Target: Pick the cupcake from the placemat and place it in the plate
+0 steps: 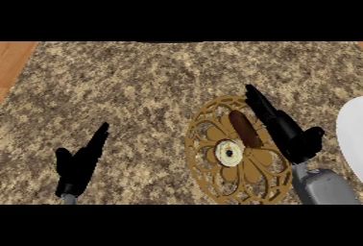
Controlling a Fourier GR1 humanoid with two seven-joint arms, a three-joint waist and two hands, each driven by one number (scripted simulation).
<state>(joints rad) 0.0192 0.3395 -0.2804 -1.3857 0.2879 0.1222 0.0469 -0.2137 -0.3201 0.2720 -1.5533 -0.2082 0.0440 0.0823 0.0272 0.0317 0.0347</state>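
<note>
Wooden strip (16, 62): at your far left you see a band of orange-brown wood along the edge of the speckled granite counter (142, 81).
Left hand (79, 163): you find it low at the left, over bare counter, well apart from everything else. Its fingers are straight and held together, pointing up and to the right, with the thumb standing off to the left. It holds nothing.
Placemat (205, 122): right of centre you see a round, golden-brown openwork mat with a flower pattern, lying flat on the counter.
Cupcake (229, 153): it sits on the placemat, a little below the mat's middle. You look down on its pale round top with a darker spot in the centre. No hand touches it.
Brown piece (245, 129): a dark brown elongated thing lies on the mat just above the cupcake; you cannot tell what it is.
Right hand (287, 132): it lies over the mat's right edge, fingers straight and together, pointing up and left, thumb out to the right. It grasps nothing.
Plate (352, 134): white, cut by the right edge, just beside the right hand.
</note>
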